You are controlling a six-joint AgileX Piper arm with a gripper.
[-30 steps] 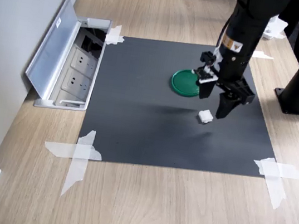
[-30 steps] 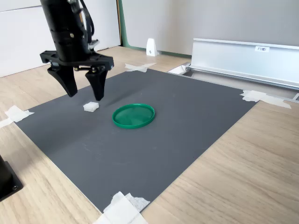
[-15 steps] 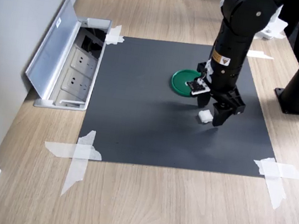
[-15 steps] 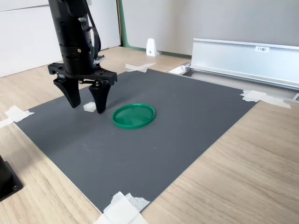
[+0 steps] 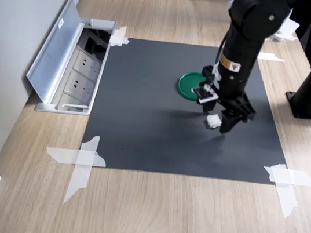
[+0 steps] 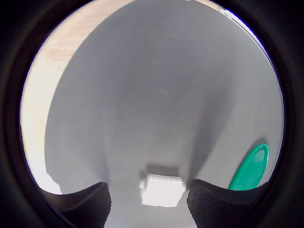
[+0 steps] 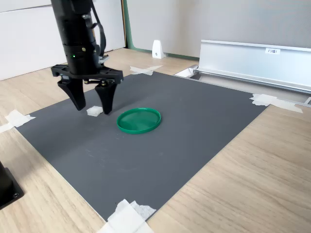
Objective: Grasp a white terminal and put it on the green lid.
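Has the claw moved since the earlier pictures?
Yes. The claw has come down toward the black mat and now straddles the white terminal, open.

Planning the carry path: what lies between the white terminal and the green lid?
Only bare black mat. In the second exterior view one of the open gripper's fingers stands beside the white terminal, towards the green lid.

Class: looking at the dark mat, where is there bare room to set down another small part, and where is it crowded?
Free: the wide stretch of mat between the green lid and the open floor socket box, and the near strip toward the tape crosses. Crowded: beside the lid, where the open gripper straddles the white terminal.
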